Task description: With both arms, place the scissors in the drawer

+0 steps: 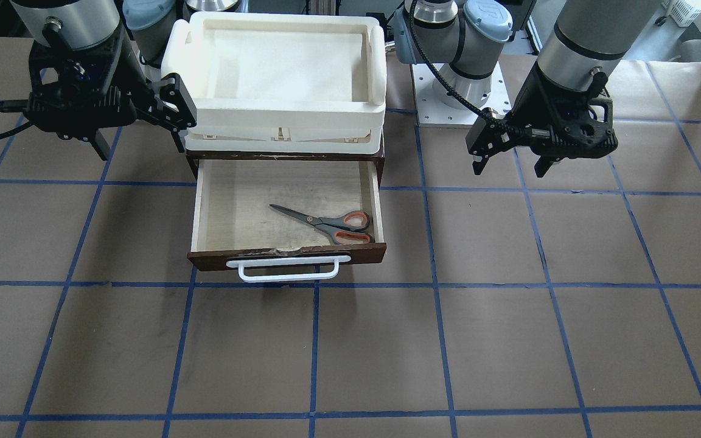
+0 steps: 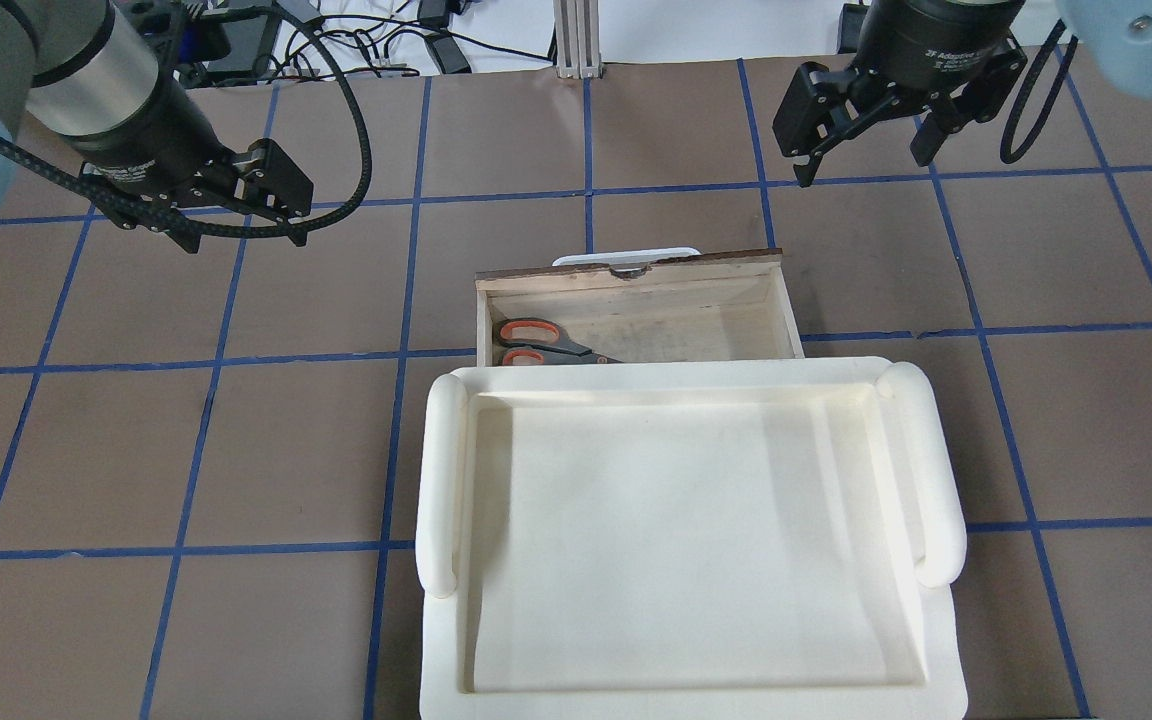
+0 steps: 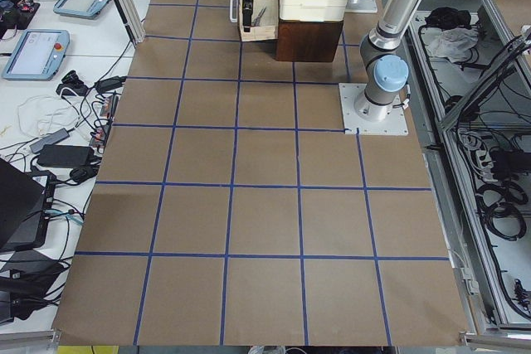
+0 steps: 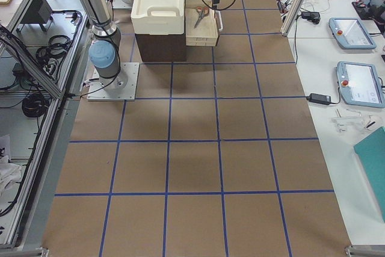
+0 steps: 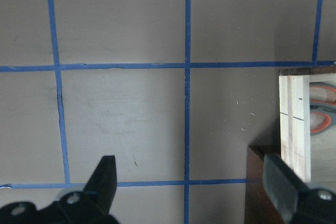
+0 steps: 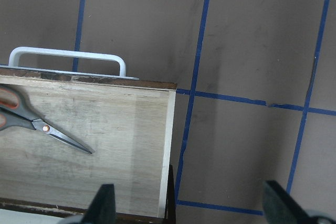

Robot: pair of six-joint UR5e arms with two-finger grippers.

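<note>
Scissors: the scissors [image 1: 326, 224] lie flat on the pale floor of the drawer [image 1: 216, 258]. In the overhead view they are in its left part, loops by the left wall and blades pointing toward the middle.
Look: blades closed and dark grey, handles grey with orange-red lining in the loops.
Done: the placing looks complete, since nothing grips the scissors.
Left: the drawer stands pulled out from under the white tray [image 1: 277, 115], its white bar handle [image 1: 289, 271] on the far side from the robot; pushing it in may be what is left.
Left gripper: the left gripper [image 1: 509, 165] hangs over bare table left of the drawer, fingers spread, empty.
Right gripper: the right gripper [image 2: 861, 165] hangs right of the drawer and beyond it, fingers spread, empty.
</note>
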